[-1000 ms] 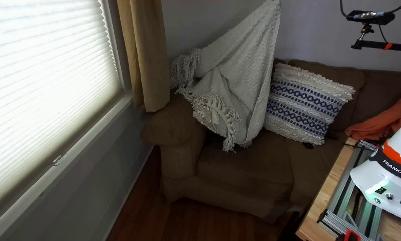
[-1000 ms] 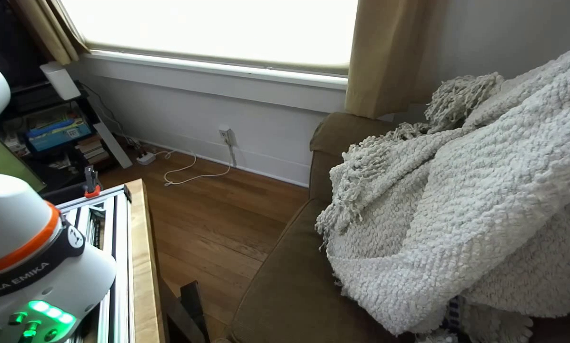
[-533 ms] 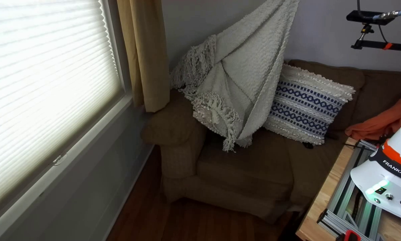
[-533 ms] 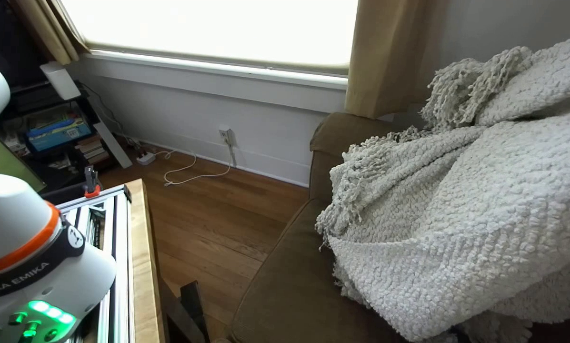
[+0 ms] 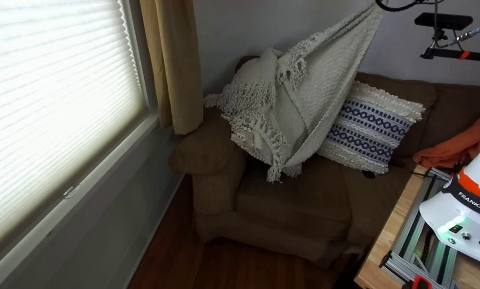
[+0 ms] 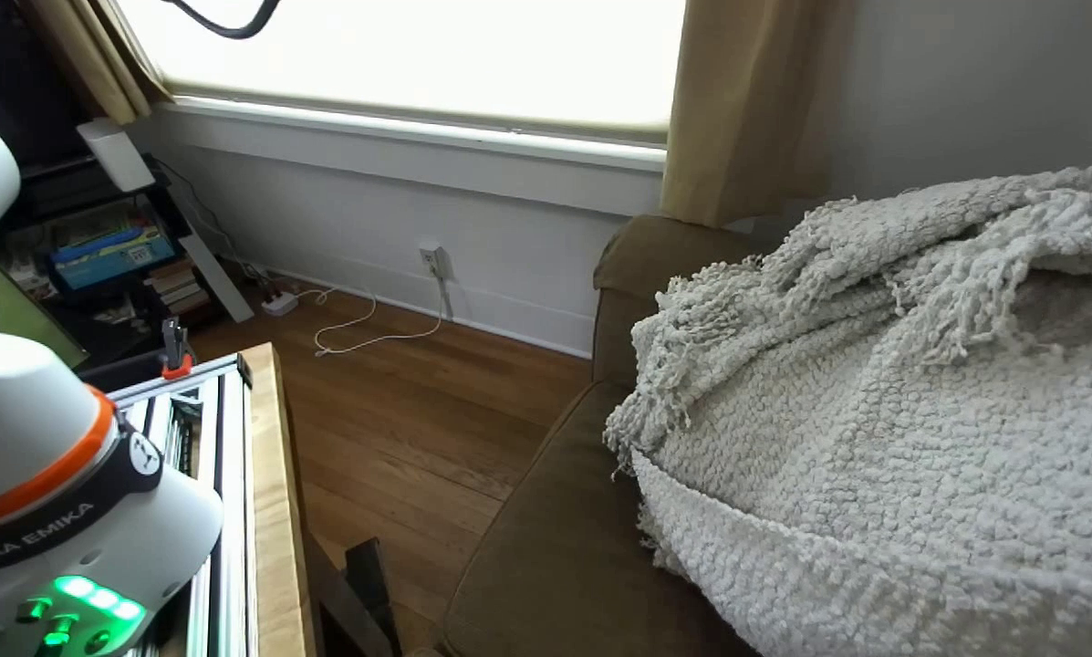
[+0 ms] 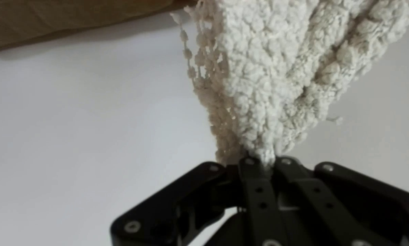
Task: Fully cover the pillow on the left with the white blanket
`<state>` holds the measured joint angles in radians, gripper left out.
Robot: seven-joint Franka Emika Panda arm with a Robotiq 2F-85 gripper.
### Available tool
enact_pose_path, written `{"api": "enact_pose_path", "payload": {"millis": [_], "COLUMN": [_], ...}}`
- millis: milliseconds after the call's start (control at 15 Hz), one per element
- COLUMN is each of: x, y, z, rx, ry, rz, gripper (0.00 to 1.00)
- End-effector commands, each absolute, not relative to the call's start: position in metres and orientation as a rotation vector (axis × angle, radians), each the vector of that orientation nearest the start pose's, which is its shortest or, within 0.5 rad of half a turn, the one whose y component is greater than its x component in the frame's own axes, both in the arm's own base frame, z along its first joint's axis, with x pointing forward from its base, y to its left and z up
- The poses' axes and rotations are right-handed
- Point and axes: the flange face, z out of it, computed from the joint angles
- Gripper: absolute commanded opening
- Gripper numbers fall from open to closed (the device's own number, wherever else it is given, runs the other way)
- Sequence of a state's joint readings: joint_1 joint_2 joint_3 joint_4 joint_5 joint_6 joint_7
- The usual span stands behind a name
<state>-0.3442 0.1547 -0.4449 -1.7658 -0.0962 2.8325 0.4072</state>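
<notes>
The pincer (image 7: 268,163) is clenched on a bunched end of the blanket (image 7: 262,68), jaws drawn together around the white fabric. In the wrist view the blanket fans out from there toward twelve and one o'clock, with fringe (image 7: 204,61) dangling at eleven. Brown cloth (image 7: 64,20) crosses at ten, and pale wall (image 7: 98,130) fills nine.

In an exterior view the blanket stretches taut toward one o'clock, up to the frame's top edge, while its body drapes over the corner of the sofa (image 5: 292,204). Fringe hangs along its nine o'clock side, and a tassel (image 5: 276,172) trails at seven. Whether the left pillow lies beneath cannot be told. At four o'clock from the blanket, the patterned pillow (image 5: 372,124) leans on the sofa, its blue bands showing and one edge behind the blanket.

Farther out, the armrest (image 5: 201,150) sits at eight o'clock from the blanket, the blind (image 5: 55,100) at nine, the curtain (image 5: 179,64) at ten. From the patterned pillow, orange cloth (image 5: 464,136) lies at three, and the robot base (image 5: 460,224) stands at five on the tabletop (image 5: 380,249). In an exterior view an outlet (image 6: 431,258) shows at ten o'clock from the frame's centre.
</notes>
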Motion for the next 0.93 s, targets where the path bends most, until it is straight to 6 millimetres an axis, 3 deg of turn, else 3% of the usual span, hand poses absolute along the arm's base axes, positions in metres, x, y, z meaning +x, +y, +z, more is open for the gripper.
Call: {"api": "enact_pose_path", "payload": {"millis": [0, 133, 200, 267, 400, 600, 867], "x": [0.480, 0.485, 0.488, 0.491, 0.497, 0.511, 0.534], "y": [-0.469, -0.475, -0.478, -0.481, -0.480, -0.468, -0.428], "z": [0.571, 0.554, 0.548, 0.546, 0.541, 0.547, 0.540], "rx": [-2.661, -2.666, -2.659, -2.652, -2.646, -2.625, -2.634], "ry": [1.804, 1.878, 1.907, 1.921, 1.900, 1.820, 1.632], "rz": [-1.354, -1.275, -1.243, -1.230, -1.167, -1.135, -0.881], "gripper": [0.01, 0.01, 0.30, 0.31, 0.44, 0.69, 0.97]}}
